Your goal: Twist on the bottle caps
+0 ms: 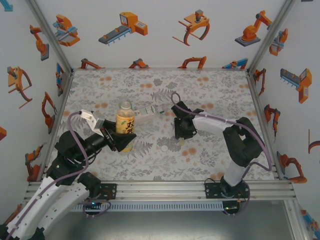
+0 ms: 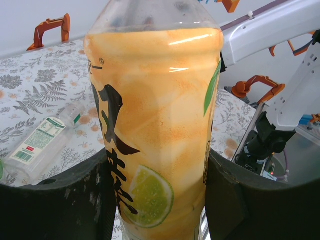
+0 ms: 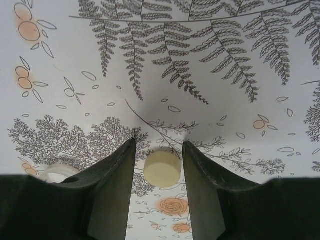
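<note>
Bottle caps lie loose on the flowery table (image 1: 215,90). A pale yellow cap (image 3: 162,169) sits flat close to the two fingers of the right claw (image 3: 158,146). The fingers stand apart, so the claw is not squeezing the cap. A white cap (image 1: 163,148) lies near it on the table. The left claw (image 2: 159,200) is clamped tight on the amber bottle (image 1: 125,120), which stands upright. Just beside it, further back, the clear bottle (image 1: 148,114) lies on its side.
</note>
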